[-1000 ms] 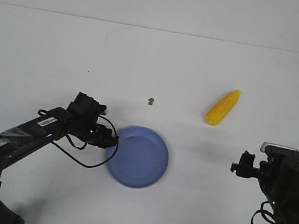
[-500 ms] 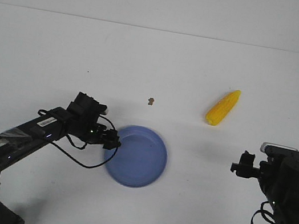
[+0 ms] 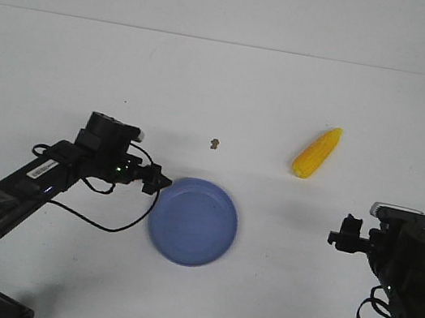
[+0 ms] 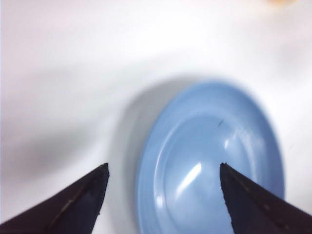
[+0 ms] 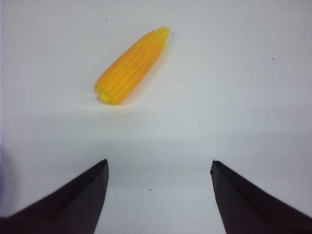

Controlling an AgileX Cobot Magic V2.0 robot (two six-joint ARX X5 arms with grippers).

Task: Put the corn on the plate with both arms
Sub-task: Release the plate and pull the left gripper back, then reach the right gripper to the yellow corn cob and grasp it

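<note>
The yellow corn [image 3: 316,153] lies on the white table at the right, its narrow end pointing away from me. The blue plate [image 3: 193,221] sits near the middle with nothing on it. My left gripper [image 3: 158,180] hangs open just off the plate's left rim. In the left wrist view the plate [image 4: 214,161] fills the space ahead and its near rim lies between the spread fingertips of the left gripper [image 4: 163,168]. My right gripper [image 3: 337,234] is open at the right, short of the corn. Seen from the right wrist, the corn [image 5: 131,66] lies well beyond the right gripper [image 5: 160,163].
A small brown speck [image 3: 214,143] marks the table beyond the plate. A black cable [image 3: 106,225] loops from the left arm down to the table beside the plate. The table's far edge [image 3: 233,43] runs across the back.
My left arm has drawn back up and to the left, off the plate's left rim. The plate has shifted slightly left. The right arm and the corn have not moved.
</note>
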